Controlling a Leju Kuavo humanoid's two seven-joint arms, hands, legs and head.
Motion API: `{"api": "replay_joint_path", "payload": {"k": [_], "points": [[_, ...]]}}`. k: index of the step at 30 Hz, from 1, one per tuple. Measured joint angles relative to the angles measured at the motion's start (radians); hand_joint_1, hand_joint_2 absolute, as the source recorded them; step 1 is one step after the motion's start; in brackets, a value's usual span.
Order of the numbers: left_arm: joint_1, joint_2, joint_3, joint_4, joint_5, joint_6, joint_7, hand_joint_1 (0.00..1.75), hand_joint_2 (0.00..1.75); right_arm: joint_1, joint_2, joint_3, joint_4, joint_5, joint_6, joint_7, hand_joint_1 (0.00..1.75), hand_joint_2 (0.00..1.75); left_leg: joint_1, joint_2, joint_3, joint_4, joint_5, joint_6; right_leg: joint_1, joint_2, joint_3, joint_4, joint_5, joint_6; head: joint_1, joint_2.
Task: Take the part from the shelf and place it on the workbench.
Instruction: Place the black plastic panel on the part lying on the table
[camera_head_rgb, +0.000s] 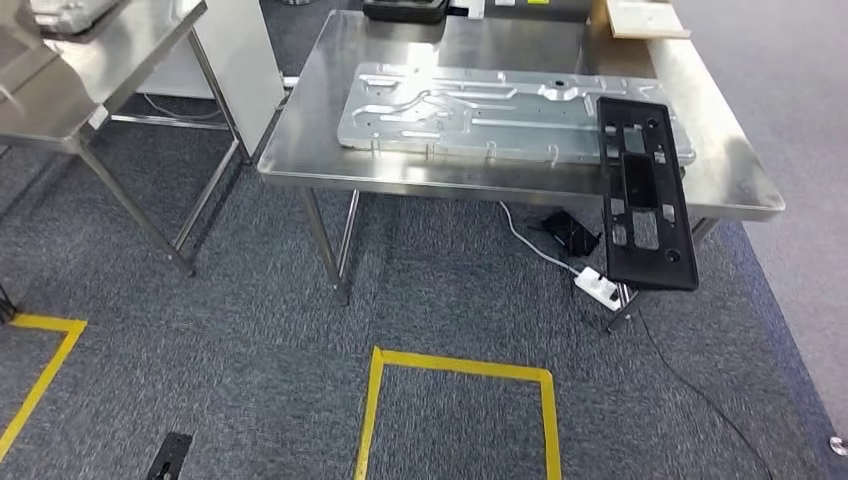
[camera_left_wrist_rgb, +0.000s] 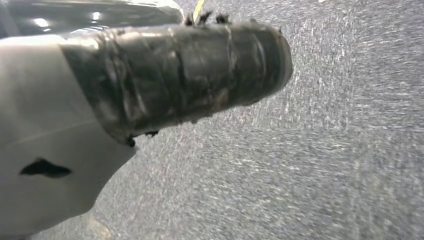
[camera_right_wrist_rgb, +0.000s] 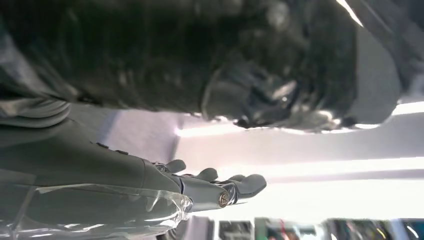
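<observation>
Brushed stainless steel makes up the surface (camera_head_rgb: 330, 150) ahead in the head view, a shiny four-legged bench standing on grey carpet (camera_head_rgb: 250, 330). A large flat silver metal plate with milled channels (camera_head_rgb: 470, 112) lies across the middle of the surface, with bare steel to its left and right. The long black plastic frame with rectangular cut-outs (camera_head_rgb: 645, 195), the part of the task, lies at the front right corner of the surface: its far end rests on the right end of the silver plate, and its near end juts out past the front edge over the floor. A dark tray (camera_head_rgb: 405, 10) sits at the back edge, and a pale flat board (camera_head_rgb: 645, 18) lies at the back right corner. A second steel table (camera_head_rgb: 90, 70) stands to the left, well apart. On the carpet, yellow tape (camera_head_rgb: 460, 368) marks a square outline, and a white power strip (camera_head_rgb: 597, 286) with its cable lies beneath the surface's right side.

The left hand (camera_left_wrist_rgb: 150, 85) hangs over the carpet, a dark taped thumb showing; whether its fingers are spread or curled cannot be told. The right hand (camera_right_wrist_rgb: 200, 187) holds nothing, a dark taped thumb showing.
</observation>
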Motion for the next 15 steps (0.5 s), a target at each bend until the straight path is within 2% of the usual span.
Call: {"api": "replay_joint_path", "payload": {"k": [2,3,4,5,6,7,8,9,10,11,13,14,15], "points": [[-0.001,0.0,0.0,0.0,-0.007,-0.001,0.001,0.0,0.0,-0.018,0.02,-0.034,0.0,-0.048,0.0,-0.039,0.0,0.0,-0.001,0.002,-0.021,0.002,0.018,0.009,-0.005,0.001,-0.034,0.115,-0.095,0.007,0.003,0.0],[-0.001,0.0,0.0,0.0,-0.01,-0.001,0.002,0.0,0.0,-0.027,0.027,-0.047,0.0,-0.078,0.0,-0.057,0.0,0.0,-0.001,0.003,-0.033,0.004,0.027,0.01,-0.007,0.001,-0.047,0.174,-0.124,0.01,0.003,0.0],[-0.001,0.0,0.0,0.0,-0.013,-0.002,0.002,0.0,0.0,-0.036,0.035,-0.059,0.0,-0.106,0.0,-0.074,0.0,0.0,-0.001,0.004,-0.045,0.006,0.036,0.01,-0.009,0.001,-0.05,0.212,-0.133,0.012,0.003,0.0],[-0.001,0.0,0.0,0.0,-0.016,-0.003,0.002,0.0,0.0,-0.047,0.041,-0.072,-0.001,-0.126,0.0,-0.09,0.0,0.0,-0.001,0.005,-0.058,0.008,0.045,0.009,-0.011,0.001,-0.036,0.217,-0.12,0.014,0.003,0.0],[-0.001,0.0,0.0,0.0,-0.018,-0.003,0.001,0.0,0.0,-0.059,0.046,-0.086,-0.001,-0.134,0.0,-0.104,0.0,0.0,-0.001,0.005,-0.07,0.012,0.052,0.007,-0.013,0.001,-0.004,0.185,-0.094,0.014,0.003,0.0],[-0.001,0.0,0.0,0.0,-0.02,-0.004,0.001,0.0,0.0,-0.072,0.051,-0.101,-0.001,-0.133,0.0,-0.116,0.0,0.0,-0.001,0.005,-0.079,0.016,0.057,0.004,-0.016,0.001,0.043,0.123,-0.065,0.014,0.003,0.0],[-0.001,0.0,0.0,0.0,-0.022,-0.004,0.0,0.0,0.0,-0.084,0.054,-0.116,-0.002,-0.129,0.001,-0.124,0.0,0.0,-0.002,0.004,-0.088,0.021,0.062,0.0,-0.017,0.001,0.094,0.046,-0.051,0.014,0.003,0.0],[-0.001,0.0,0.0,0.0,-0.023,-0.004,0.0,0.0,0.0,-0.095,0.058,-0.13,-0.002,-0.125,0.001,-0.129,0.0,0.0,-0.002,0.003,-0.096,0.026,0.066,-0.005,-0.015,0.003,0.134,-0.019,-0.045,0.012,0.002,0.0],[-0.001,0.0,0.0,0.0,-0.023,-0.004,-0.001,0.0,0.0,-0.103,0.062,-0.143,-0.002,-0.123,0.001,-0.133,0.0,0.0,-0.003,0.002,-0.101,0.029,0.071,-0.011,-0.013,0.004,0.156,-0.063,-0.048,0.01,0.002,0.0],[-0.002,0.0,0.0,0.0,-0.024,-0.004,-0.001,0.0,0.0,-0.109,0.066,-0.155,-0.002,-0.123,0.001,-0.136,0.0,0.0,-0.002,0.001,-0.105,0.031,0.078,-0.018,-0.008,0.005,0.163,-0.084,-0.052,0.006,0.002,0.0],[0.0,0.0,0.001,0.0,-0.026,-0.005,-0.003,0.0,0.0,-0.12,0.075,-0.174,-0.002,-0.125,0.001,-0.147,0.0,0.0,0.001,0.0,-0.112,0.032,0.085,-0.032,-0.007,0.004,0.148,-0.09,-0.039,-0.01,0.004,0.0],[0.002,0.0,0.001,0.0,-0.026,-0.005,-0.004,0.0,0.0,-0.127,0.08,-0.182,-0.002,-0.127,0.001,-0.153,0.0,0.0,0.003,-0.001,-0.121,0.043,0.071,-0.038,-0.007,0.003,0.141,-0.092,-0.03,-0.018,0.002,0.0],[0.003,0.0,0.001,0.0,-0.027,-0.005,-0.005,0.0,0.0,-0.135,0.083,-0.189,-0.002,-0.13,0.001,-0.158,0.0,0.0,0.004,-0.002,-0.132,0.069,0.041,-0.042,-0.009,0.002,0.131,-0.094,-0.02,-0.027,0.0,0.0]]}}
